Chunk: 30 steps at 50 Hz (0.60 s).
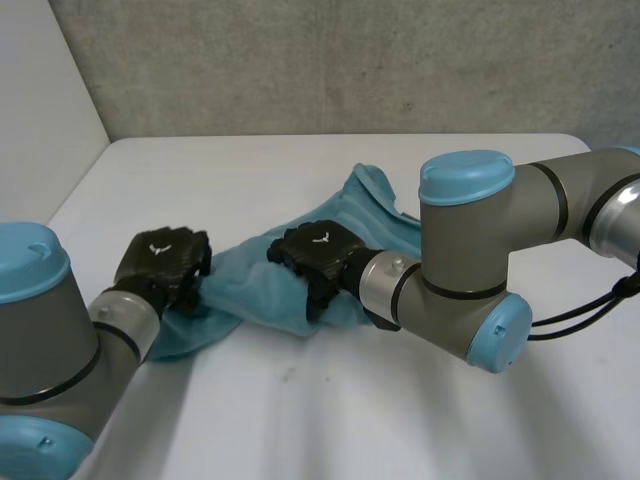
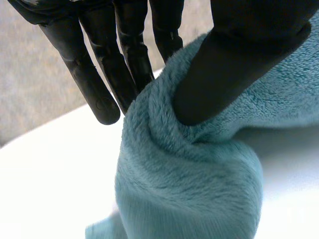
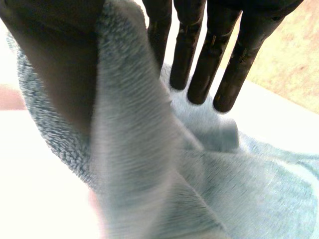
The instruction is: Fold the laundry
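My left hand (image 1: 165, 262) pinches the teal towel (image 1: 250, 285), near-left end.
My right hand (image 1: 315, 255) grips its middle (thumb against fingers); I should lift both evenly, edge taut.

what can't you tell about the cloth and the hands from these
- Head view: the right arm covers part of the teal cloth, so its full outline and type are unclear.
- Left wrist view: a cloth fold hides some fingertips of the left hand.
- Right wrist view: a raised fold hides part of the right hand's thumb.
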{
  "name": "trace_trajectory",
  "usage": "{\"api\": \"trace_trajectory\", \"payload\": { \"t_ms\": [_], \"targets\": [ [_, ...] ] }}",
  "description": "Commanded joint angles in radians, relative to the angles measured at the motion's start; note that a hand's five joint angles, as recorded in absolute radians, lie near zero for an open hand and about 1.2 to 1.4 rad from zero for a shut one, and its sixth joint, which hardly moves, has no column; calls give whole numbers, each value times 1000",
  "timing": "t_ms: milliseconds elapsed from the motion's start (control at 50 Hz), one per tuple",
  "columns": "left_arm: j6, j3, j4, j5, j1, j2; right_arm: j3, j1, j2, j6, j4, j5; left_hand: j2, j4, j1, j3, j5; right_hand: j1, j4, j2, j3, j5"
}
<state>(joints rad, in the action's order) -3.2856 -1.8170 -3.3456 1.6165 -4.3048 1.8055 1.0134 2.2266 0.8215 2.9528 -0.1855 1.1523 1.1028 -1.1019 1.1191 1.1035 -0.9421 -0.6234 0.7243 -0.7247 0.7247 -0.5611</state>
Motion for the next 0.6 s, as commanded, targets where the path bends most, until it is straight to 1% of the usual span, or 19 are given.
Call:
{"api": "trace_trajectory", "payload": {
  "t_ms": [20,40,60,80,100,120,140,180,300,340,360,380,400,440,460,500,520,560,600],
  "targets": [
    [-6,19,98,2,-13,-26,-35,-13,30,-1,-25,55,-211,210,-227,-212,225,241,-342,342,-342,353],
    [-9,40,113,0,-7,-37,-35,-34,45,-3,-26,81,-386,385,-402,-386,399,320,-421,422,-422,433],
    [-12,65,129,0,-1,-44,-35,-35,45,-3,-26,81,-567,567,-584,-568,581,321,-422,423,-423,433],
    [-13,65,129,0,-1,-45,-29,-65,63,-3,-26,99,-569,568,-586,-570,583,362,-463,463,-463,474],
    [-19,90,144,-1,8,-51,-29,-65,64,-3,-26,99,-694,693,-711,-695,708,362,-463,464,-464,475],
    [-32,125,156,-3,23,-58,-16,-96,83,3,-26,116,-783,782,-799,-783,797,429,-530,530,-530,541],
    [-32,125,156,-3,23,-58,-6,-122,103,3,-26,125,-784,783,-800,-784,797,449,-550,550,-550,561],
    [-72,204,164,-3,46,-57,10,-145,122,0,-25,132,-877,876,-893,-878,891,449,-550,550,-550,561],
    [-146,331,158,-17,74,-38,88,-249,169,-3,-22,132,-872,871,-888,-872,886,449,-550,550,-550,561],
    [-163,422,158,-71,108,21,114,-268,179,-4,-20,132,-857,856,-873,-858,871,449,-550,550,-550,561],
    [-163,423,158,-72,108,21,140,-280,186,-8,-19,132,-857,856,-873,-858,871,449,-550,550,-550,561],
    [-164,462,158,-111,117,58,140,-280,186,-8,-19,132,-857,856,-873,-858,871,449,-550,550,-550,561],
    [-164,463,158,-112,117,58,167,-292,194,-8,-17,130,-857,856,-873,-858,871,449,-550,550,-550,561],
    [-166,530,164,-191,128,133,194,-303,202,-8,-14,127,-848,847,-865,-849,862,449,-550,550,-550,561],
    [-166,530,164,-191,128,133,220,-312,209,-8,-11,127,-848,847,-865,-849,862,449,-550,550,-550,561],
    [-167,580,170,-268,138,214,248,-321,218,-9,-6,124,-837,836,-853,-837,850,449,-550,550,-550,561],
    [-167,581,170,-268,138,215,278,-327,229,-9,3,121,-836,836,-853,-837,850,449,-550,550,-550,561],
    [-169,619,179,-314,146,289,306,-334,238,-11,14,119,-831,830,-847,-831,844,449,-550,550,-550,561],
    [-170,636,187,-325,146,326,332,-338,248,-11,28,116,-816,815,-832,-817,830,449,-550,550,-550,561]
  ]
}}
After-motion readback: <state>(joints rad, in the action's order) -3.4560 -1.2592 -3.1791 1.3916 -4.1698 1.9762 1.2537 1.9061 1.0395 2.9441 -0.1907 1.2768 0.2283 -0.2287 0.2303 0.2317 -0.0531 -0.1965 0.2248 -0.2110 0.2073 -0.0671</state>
